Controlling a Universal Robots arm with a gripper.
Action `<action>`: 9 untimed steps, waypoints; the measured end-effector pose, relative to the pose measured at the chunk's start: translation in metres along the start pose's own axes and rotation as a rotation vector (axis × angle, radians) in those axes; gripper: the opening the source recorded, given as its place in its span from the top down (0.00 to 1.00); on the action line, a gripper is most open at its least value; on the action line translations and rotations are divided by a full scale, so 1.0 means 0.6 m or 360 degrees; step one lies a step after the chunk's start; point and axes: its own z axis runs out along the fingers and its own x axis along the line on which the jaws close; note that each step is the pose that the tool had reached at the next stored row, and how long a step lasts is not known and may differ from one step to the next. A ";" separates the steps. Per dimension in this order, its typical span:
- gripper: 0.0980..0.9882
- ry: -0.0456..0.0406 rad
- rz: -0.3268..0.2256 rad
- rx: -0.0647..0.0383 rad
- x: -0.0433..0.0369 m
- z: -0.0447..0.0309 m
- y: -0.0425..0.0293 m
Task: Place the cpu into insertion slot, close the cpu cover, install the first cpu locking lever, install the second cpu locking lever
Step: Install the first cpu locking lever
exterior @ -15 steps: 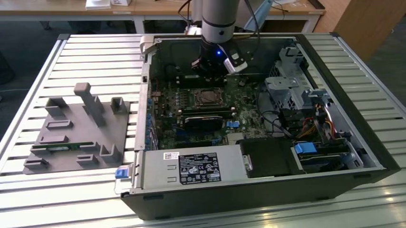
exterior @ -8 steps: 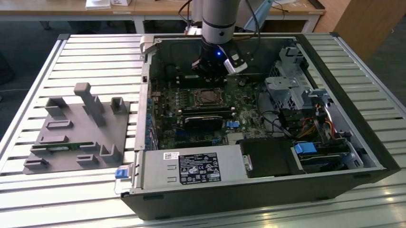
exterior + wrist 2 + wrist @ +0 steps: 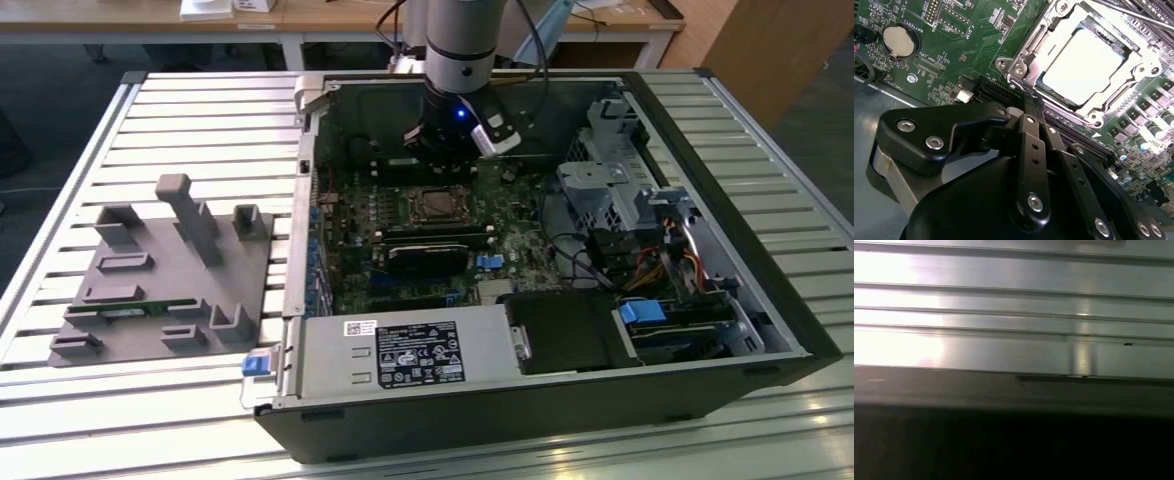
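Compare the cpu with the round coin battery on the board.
The cpu is square; the coin battery is round. The cpu looks larger. The cpu sits framed by the cpu cover, the coin battery in a dark holder. Both are flat and silvery, on the green board.

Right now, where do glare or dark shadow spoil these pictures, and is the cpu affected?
Second wrist view: glare bleaches the cpu top almost white, while the gripper before it is dark. First wrist view: bright reflections streak the ribbed metal surface; beside it, a black shadow. Exterior view: glare on the table slats, shadow inside the case, the insertion slot small and dim.
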 end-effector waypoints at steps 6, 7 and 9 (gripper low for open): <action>0.99 0.0000 0.0000 0.0000 0.000 -0.013 0.001; 0.99 0.0000 0.0000 -0.0001 0.000 -0.015 0.001; 0.99 0.0000 0.0000 -0.0001 0.000 -0.018 0.001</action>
